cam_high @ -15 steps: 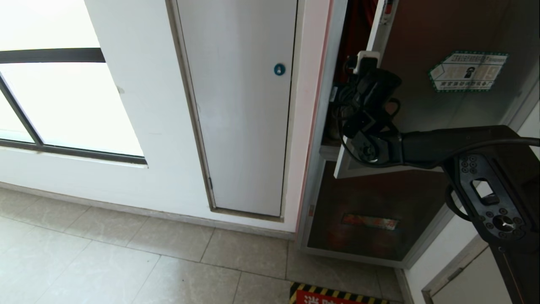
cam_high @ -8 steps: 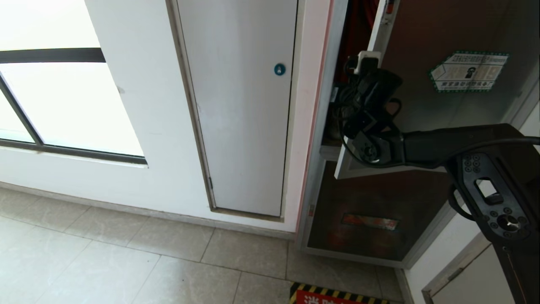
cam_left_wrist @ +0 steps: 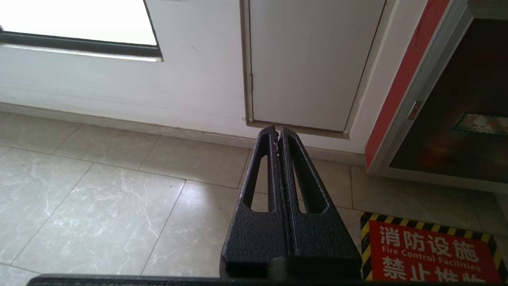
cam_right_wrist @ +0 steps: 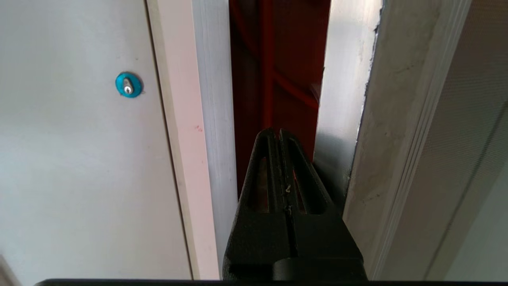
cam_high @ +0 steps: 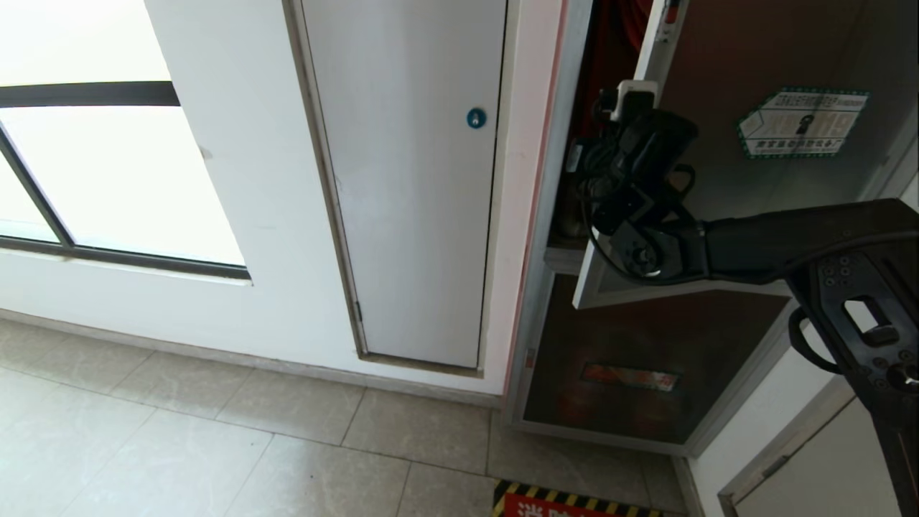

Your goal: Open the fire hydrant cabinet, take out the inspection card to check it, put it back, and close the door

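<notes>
The door (cam_high: pixel 725 165), one dark tinted glass pane in a brushed silver aluminium frame, stands ajar, leaving a narrow gap into the red inside of the fire hydrant cabinet (cam_right_wrist: pixel 278 67). The right gripper (cam_right_wrist: pixel 276 133), matte black and pebble-textured, sits in that gap just beside the door's free edge, its two tapered, slotted fingers (cam_right_wrist: pixel 260 174) clenched together on nothing. One green-edged sticker (cam_high: pixel 800 122) clings to the glass. To the left is a flat white panel (cam_high: pixel 409 179) with one round blue lock (cam_high: pixel 475 118). The left gripper (cam_left_wrist: pixel 276 133) hangs low over pale marbled floor tiles (cam_left_wrist: pixel 99 198), fingers pressed together, near one red striped floor sign (cam_left_wrist: pixel 428 254).
</notes>
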